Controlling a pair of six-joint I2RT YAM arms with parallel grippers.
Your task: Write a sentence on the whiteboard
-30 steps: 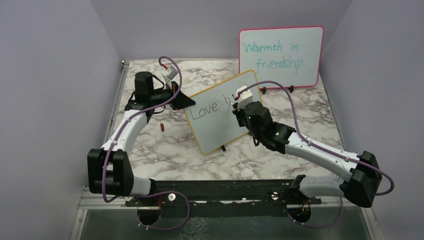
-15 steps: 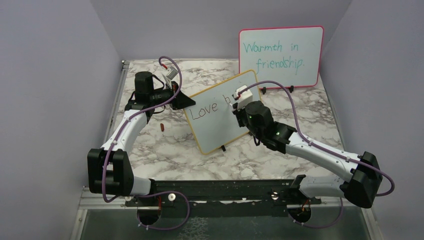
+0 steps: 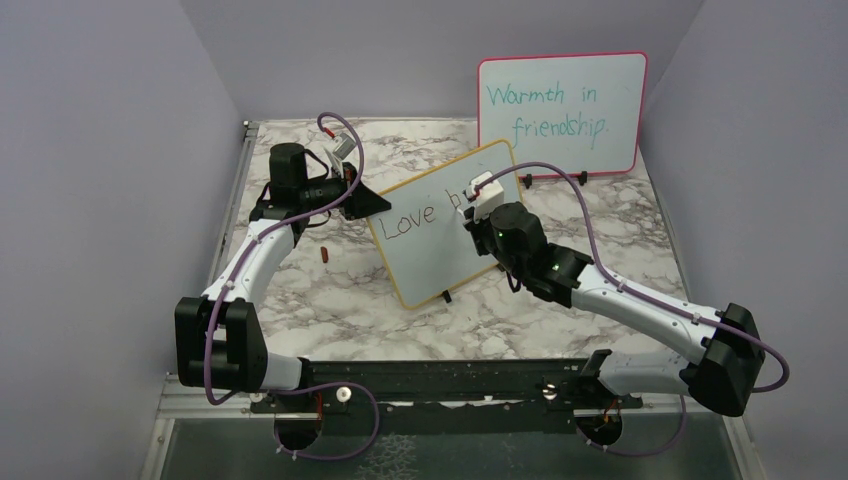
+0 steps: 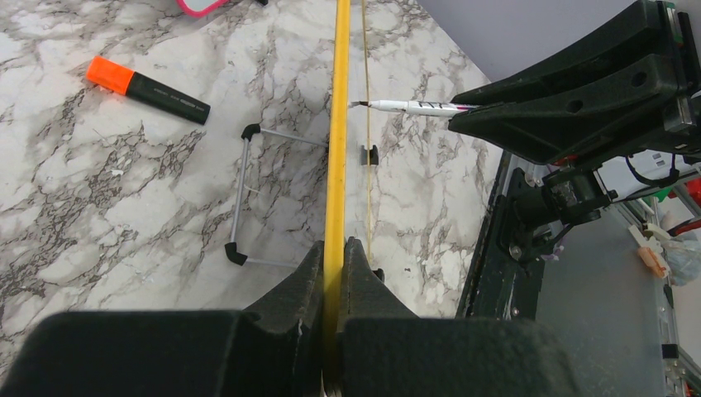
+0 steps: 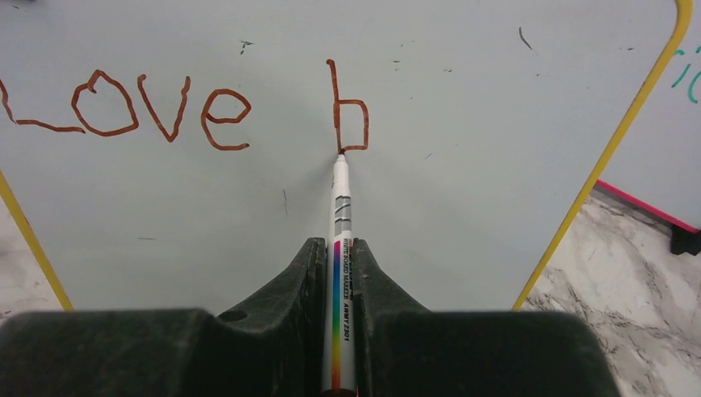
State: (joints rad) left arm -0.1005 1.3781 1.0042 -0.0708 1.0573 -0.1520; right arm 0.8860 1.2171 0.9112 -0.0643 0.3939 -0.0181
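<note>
The yellow-framed whiteboard (image 3: 440, 225) stands tilted mid-table on black clip feet. My left gripper (image 3: 372, 203) is shut on its left edge; in the left wrist view the yellow frame (image 4: 336, 124) runs up from between the jaws of the left gripper (image 4: 333, 256). The sentence (image 5: 124, 107) reads "Love b" in dark brown strokes. My right gripper (image 5: 341, 256) is shut on a white marker (image 5: 340, 248) with a rainbow stripe. Its tip touches the board at the bottom left of the "b" (image 5: 349, 116). The marker also shows in the left wrist view (image 4: 409, 106).
A pink-framed board (image 3: 560, 112) with teal "Warmth in friendship." stands at the back right. An orange-capped black marker (image 4: 146, 89) lies on the marble behind the whiteboard. A small red cap (image 3: 325, 254) lies left of the board. A wire stand (image 4: 248, 194) props the board.
The right gripper's marker has closed the bowl of the letter: what read as "h" is now a "b". The left arm has not moved.
</note>
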